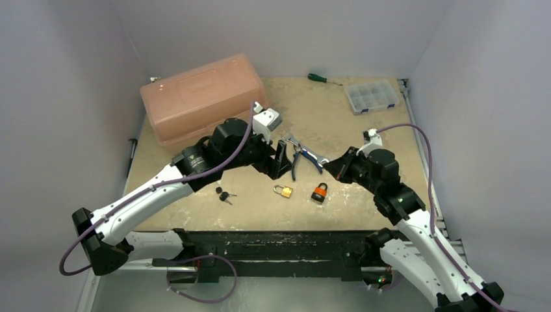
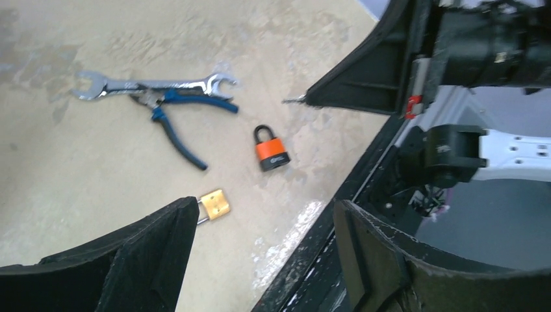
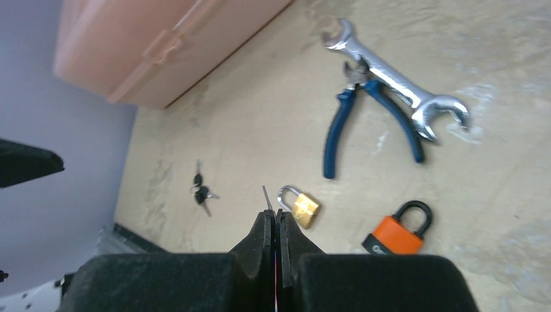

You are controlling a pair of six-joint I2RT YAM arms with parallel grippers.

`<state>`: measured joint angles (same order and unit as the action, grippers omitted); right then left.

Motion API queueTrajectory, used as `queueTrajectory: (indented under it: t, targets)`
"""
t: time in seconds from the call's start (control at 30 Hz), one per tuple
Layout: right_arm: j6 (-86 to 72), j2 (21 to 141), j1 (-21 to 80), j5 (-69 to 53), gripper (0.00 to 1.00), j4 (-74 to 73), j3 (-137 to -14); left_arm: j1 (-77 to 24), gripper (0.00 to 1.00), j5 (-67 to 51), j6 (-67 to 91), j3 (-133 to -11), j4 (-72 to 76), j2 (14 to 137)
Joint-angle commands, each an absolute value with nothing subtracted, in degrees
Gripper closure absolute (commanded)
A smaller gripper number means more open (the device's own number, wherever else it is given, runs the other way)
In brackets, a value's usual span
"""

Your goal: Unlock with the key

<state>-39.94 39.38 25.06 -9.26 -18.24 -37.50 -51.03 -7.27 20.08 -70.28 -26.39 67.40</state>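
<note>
While the left hand (image 2: 266,211) hangs released over the desk (image 3: 260,117), the right hand (image 3: 273,218) is clenched on a key (image 3: 266,195), only its thin tip showing. A brass padlock (image 3: 302,207) and an orange padlock (image 3: 396,235) lie apart nearby; the orange one's white label is unreadable.

Only the tip of the key (image 3: 266,196) shows; the rest is buried between the right gripper's (image 3: 273,217) pressed fingers. In the left wrist view, the brass lock's (image 2: 215,203) shackle hides behind a finger (image 2: 146,257) at 7 o'clock. In the right wrist view, the box (image 3: 156,45) is cut off at 11 o'clock. The key bunch (image 1: 225,194) has at least two keys.
</note>
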Motion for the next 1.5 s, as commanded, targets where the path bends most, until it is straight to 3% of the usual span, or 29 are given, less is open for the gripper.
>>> queueTrajectory:
  t: [0.0,0.23,0.37,0.6,0.9,1.47]
  targets:
    - [-41.03,39.96,24.99,2.17,1.0,-22.71,-40.09,-51.02,0.21,-1.78,17.84,-70.0,-31.38,70.14]
    - [-37.11,41.46,25.0,4.91,1.0,-24.34,-42.28,-51.12,0.2,-0.55,3.07,-62.72,-27.26,73.61]
    - [-37.64,42.05,25.0,4.01,1.0,-24.49,-41.58,-51.15,0.23,1.14,-8.86,-55.57,-16.77,74.55]
    - [-39.12,39.17,25.0,2.59,1.0,-25.83,-40.13,-51.24,0.2,-12.64,-35.64,-47.81,-10.19,75.57]
    - [-41.85,33.59,24.95,0.09,1.0,-26.04,-36.35,-51.16,0.19,-19.83,-50.6,-56.2,-17.33,89.16]
    - [-41.13,29.76,24.94,-3.09,1.0,-28.65,-36.03,-51.22,0.25,-18.78,-55.78,-67.78,-26.78,104.7]
